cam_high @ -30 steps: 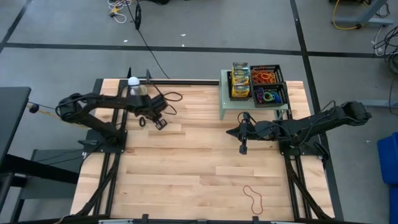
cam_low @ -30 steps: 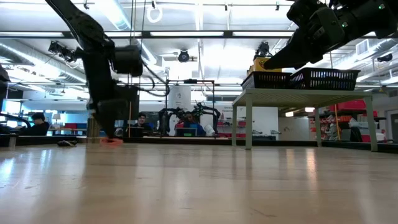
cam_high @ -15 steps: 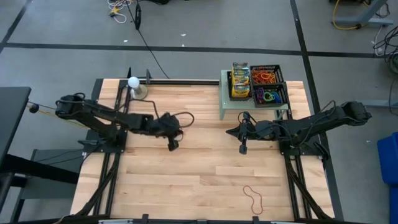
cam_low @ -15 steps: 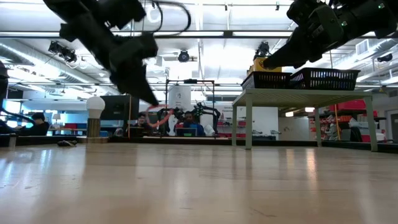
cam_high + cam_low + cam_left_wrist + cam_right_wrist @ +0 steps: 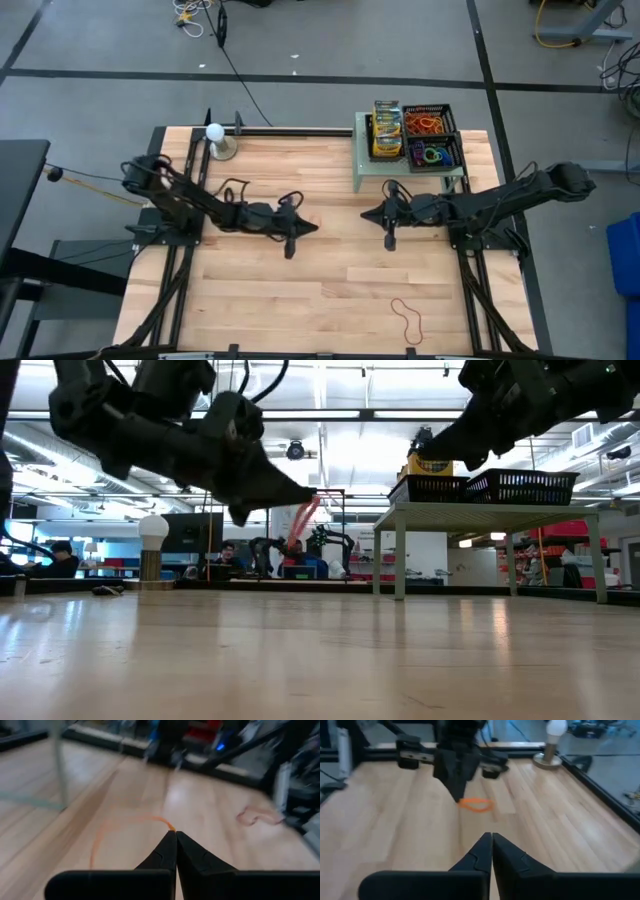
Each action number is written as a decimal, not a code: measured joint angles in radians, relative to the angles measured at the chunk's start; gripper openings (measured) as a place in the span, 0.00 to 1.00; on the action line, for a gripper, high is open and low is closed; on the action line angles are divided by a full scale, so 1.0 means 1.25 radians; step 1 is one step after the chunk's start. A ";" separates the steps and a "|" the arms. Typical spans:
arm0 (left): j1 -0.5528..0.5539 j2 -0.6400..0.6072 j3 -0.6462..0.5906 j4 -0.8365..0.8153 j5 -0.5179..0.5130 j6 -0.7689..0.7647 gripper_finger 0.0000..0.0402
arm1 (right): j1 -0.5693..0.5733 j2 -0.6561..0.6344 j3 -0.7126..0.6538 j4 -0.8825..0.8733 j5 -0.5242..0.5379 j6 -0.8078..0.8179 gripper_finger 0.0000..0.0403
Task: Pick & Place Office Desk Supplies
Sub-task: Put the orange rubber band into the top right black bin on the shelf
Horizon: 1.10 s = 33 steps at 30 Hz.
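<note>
My left gripper [image 5: 310, 228] hovers over the middle of the table, shut on an orange rubber band [image 5: 125, 822], which also shows in the low view [image 5: 305, 515] and the right wrist view [image 5: 476, 805]. My right gripper [image 5: 366, 212] is shut and empty, above the table in front of the small green stand [image 5: 360, 165]. The stand carries yellow-green crayon boxes [image 5: 387, 130] and black baskets of rubber bands [image 5: 430, 140]. Another reddish band [image 5: 408, 320] lies flat on the table near the near right edge. My left gripper pinches the orange band at one spot on its loop [image 5: 170, 826] between its two fingertips. The fingers point toward the table's right, slanting down. The band hangs slack below the tips [image 5: 300, 525], lifted clear of the table.
A white ball on a small stand [image 5: 215, 140] stands at the far left of the table. The green stand with its baskets takes up the far right corner. The two grippers face each other with a gap of bare wood [image 5: 340, 250] between them.
My left gripper has travelled from beside the white ball toward the table's right and near edge, out to the middle. It has carried the orange band from table level up into the air, where it now dangles. My right arm has kept still.
</note>
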<state>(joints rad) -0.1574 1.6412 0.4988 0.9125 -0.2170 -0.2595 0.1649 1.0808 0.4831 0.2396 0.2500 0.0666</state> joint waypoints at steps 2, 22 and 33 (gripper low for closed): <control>0.000 0.039 0.000 0.085 0.025 0.008 0.01 | 0.010 0.027 0.000 0.044 -0.018 -0.008 0.08; -0.001 0.212 0.045 0.351 0.157 -0.039 0.01 | 0.028 0.412 0.107 0.287 0.027 -0.293 0.40; -0.001 0.212 0.059 0.332 0.176 -0.032 0.02 | 0.042 0.450 0.108 0.404 0.053 -0.348 0.18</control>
<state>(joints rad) -0.1581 1.9060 0.5731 1.3273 0.0030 -0.2992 0.2169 1.6438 0.6182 0.7444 0.3158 -0.3679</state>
